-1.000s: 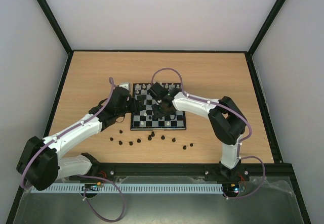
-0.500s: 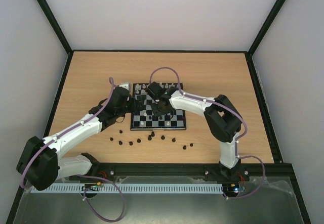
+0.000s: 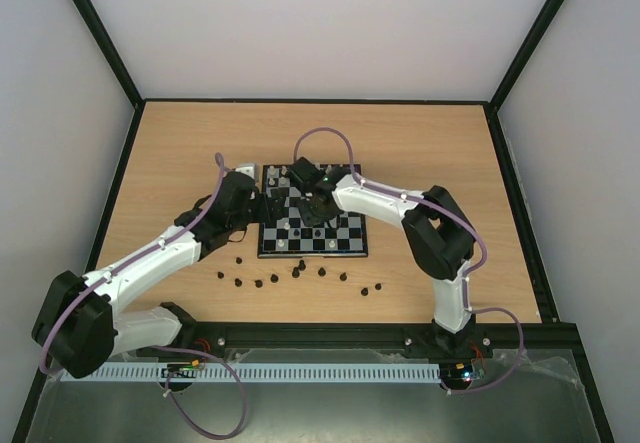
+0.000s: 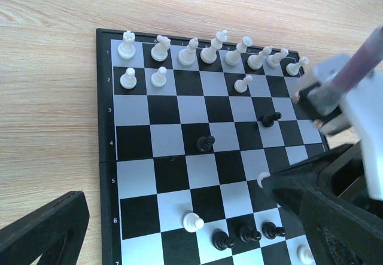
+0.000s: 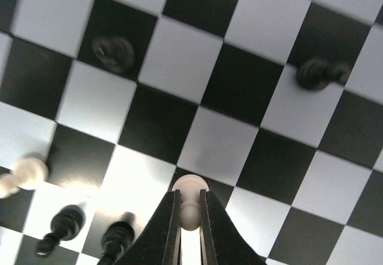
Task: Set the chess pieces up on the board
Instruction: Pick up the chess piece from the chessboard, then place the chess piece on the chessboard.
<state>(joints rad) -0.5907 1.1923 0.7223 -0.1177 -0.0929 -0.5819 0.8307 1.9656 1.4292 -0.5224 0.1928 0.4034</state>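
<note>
white pawn (image 5: 190, 185) pinched in right claw (image 5: 190, 207), above board (image 5: 179, 55)

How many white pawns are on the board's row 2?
3 white pawns in the left wrist view: two adjacent at the row's left end, one further right. The right arm may hide the last square.

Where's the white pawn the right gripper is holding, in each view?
Top external: not visible, hidden under the right gripper at mid-board.
Left wrist: white pawn right of centre, at the tip of the dark gripper.
Right wrist: bottom centre, pinched between the fingers.
Shared landmark: the board.
</note>
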